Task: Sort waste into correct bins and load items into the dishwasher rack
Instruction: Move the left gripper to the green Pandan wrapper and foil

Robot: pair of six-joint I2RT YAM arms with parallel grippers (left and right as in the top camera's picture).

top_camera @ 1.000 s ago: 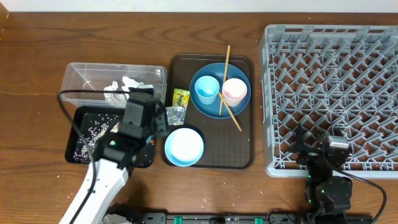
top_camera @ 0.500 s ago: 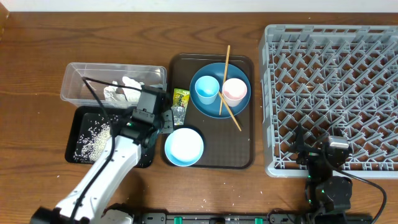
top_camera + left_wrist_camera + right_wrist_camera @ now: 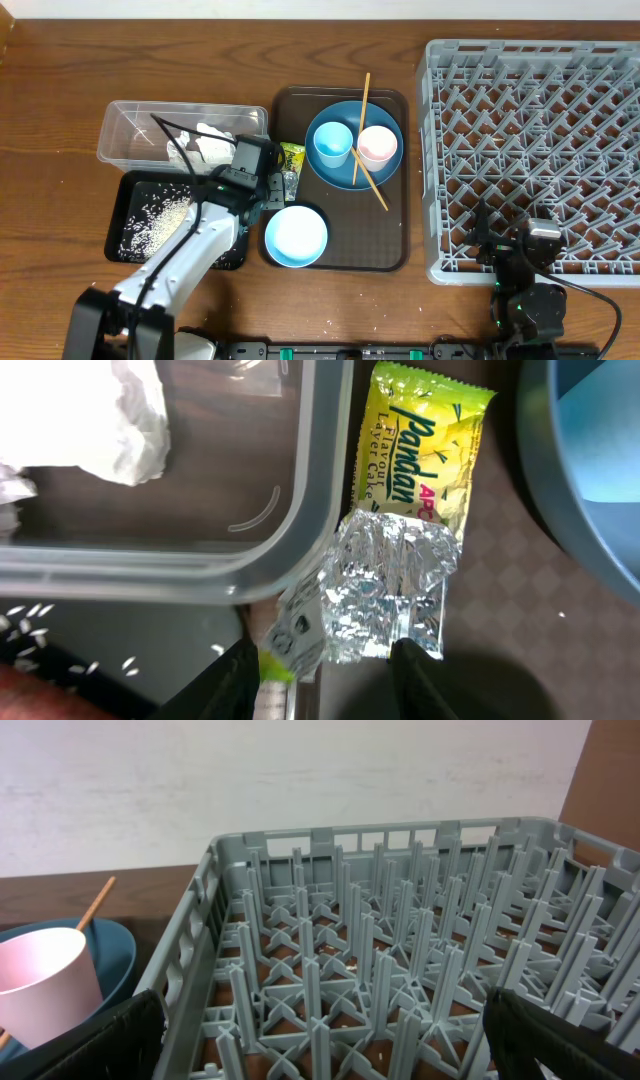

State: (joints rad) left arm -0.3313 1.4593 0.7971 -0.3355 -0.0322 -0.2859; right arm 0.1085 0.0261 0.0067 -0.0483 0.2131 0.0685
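Note:
My left gripper (image 3: 272, 186) (image 3: 330, 682) is open, its fingers either side of the near edge of the crumpled silver foil wrapper (image 3: 285, 182) (image 3: 392, 585). The yellow-green packet (image 3: 291, 157) (image 3: 422, 450) lies just beyond the foil. The clear tub (image 3: 130, 130) (image 3: 318, 510) holds white tissues (image 3: 208, 142) (image 3: 135, 420). The black tray (image 3: 125, 215) (image 3: 120, 635) holds rice (image 3: 165, 212). The blue plate (image 3: 350, 170) carries the light blue cup (image 3: 333, 143), the pink cup (image 3: 377, 147) and chopsticks (image 3: 364, 105). The pale blue bowl (image 3: 296, 235) sits in front. I see no carrot. My right gripper (image 3: 520, 250) (image 3: 330, 1050) is open and empty at the grey rack (image 3: 540, 130) (image 3: 400, 970).
The brown serving tray (image 3: 385, 250) (image 3: 500, 620) holds the dishes, the foil and the packet. The tub and the black tray sit directly left of it, close together. The left arm lies across the black tray's right side. Bare wooden table (image 3: 60, 120) lies to the left.
My left gripper has moved right and away from me, from above the black tray to the foil wrapper at the brown tray's left edge. The right arm has not moved.

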